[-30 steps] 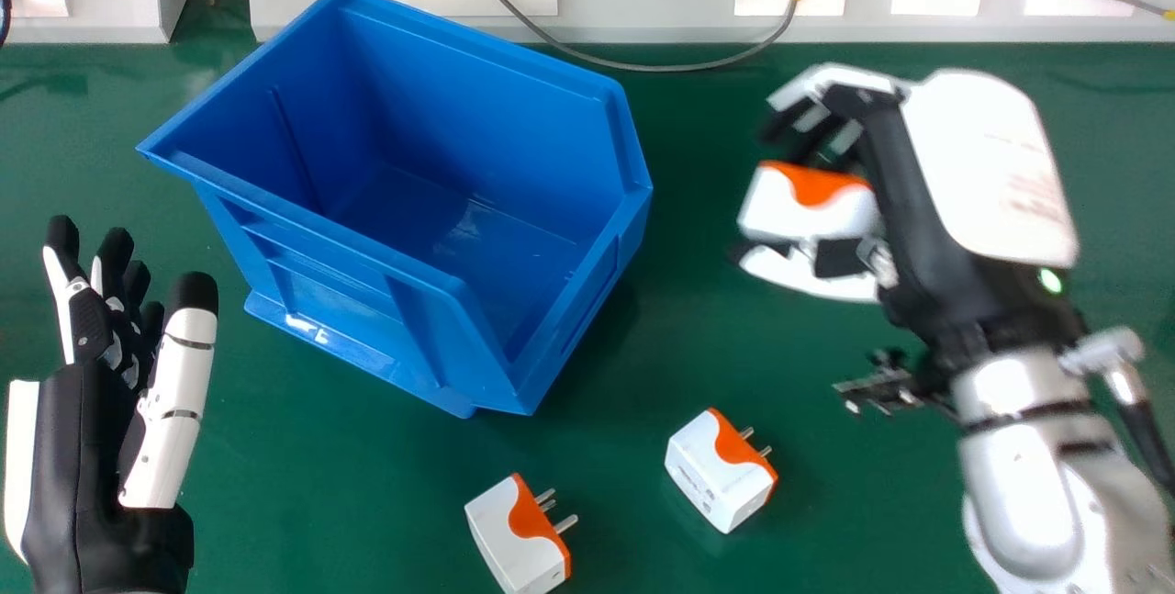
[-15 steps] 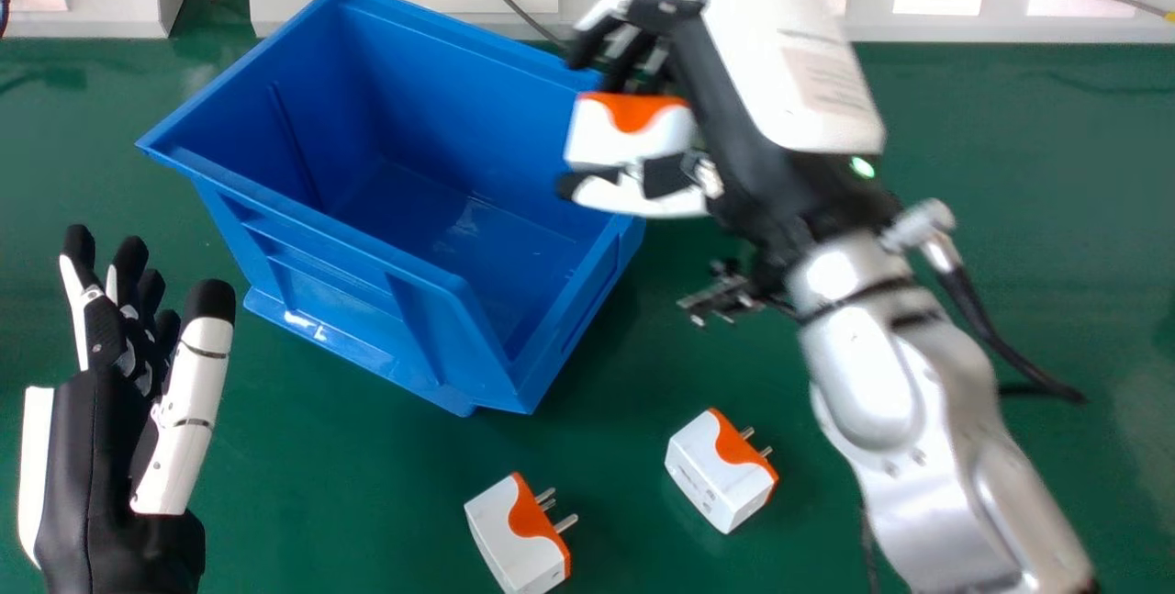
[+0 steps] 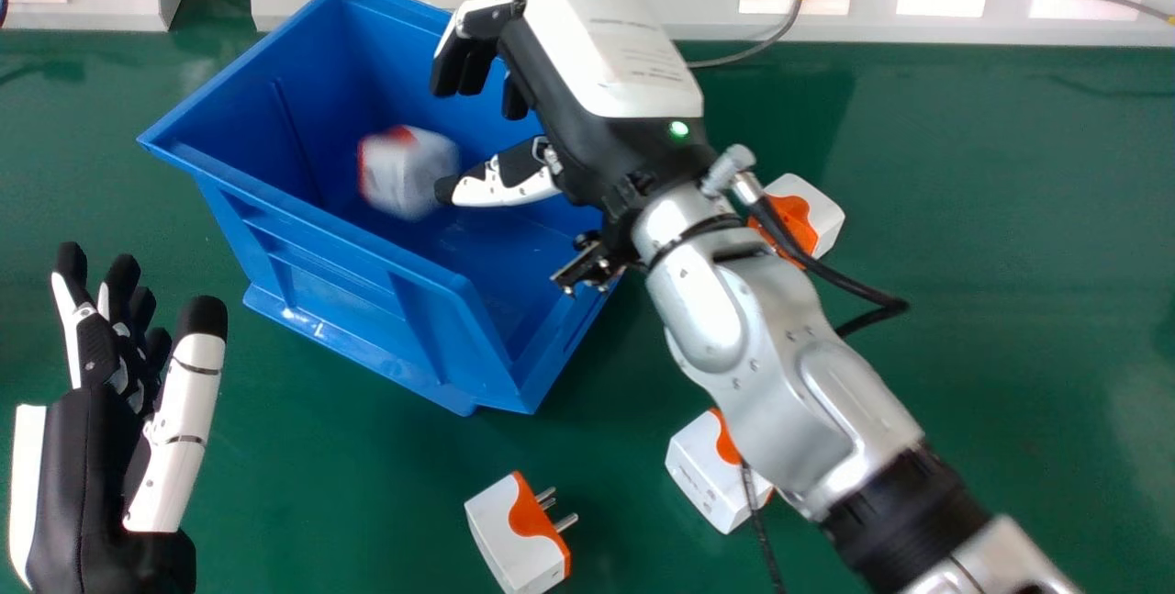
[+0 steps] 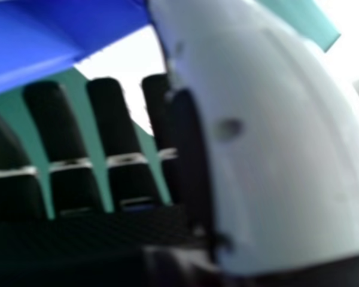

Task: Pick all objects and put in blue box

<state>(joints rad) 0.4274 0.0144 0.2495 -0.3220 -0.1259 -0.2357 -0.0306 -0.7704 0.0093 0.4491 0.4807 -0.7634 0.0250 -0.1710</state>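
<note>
Adapter (image 3: 407, 172), blurred white and orange, shows within the blue box (image 3: 344, 273) in the head view, apart from the right hand (image 3: 601, 48) I operate. I hold that hand over the box's right side, I judge, so the piece lands inside its walls. Its orange end faces the box's left wall; blur hides its exact long axis. Right of the box, a second adapter (image 3: 819, 207) sits partly behind my forearm (image 3: 789, 401). On the box's near side lie a third adapter (image 3: 707, 484) and a fourth adapter (image 3: 514, 534), the latter's long axis slanting nearer and rightward, prongs (image 3: 565, 522) aimed right. My left hand (image 3: 87, 475) is idle, left of the box.

In the right hand view, my straight fingers (image 4: 113, 119) spread apart beside the thumb (image 4: 275, 149), pinching nothing I can see.
</note>
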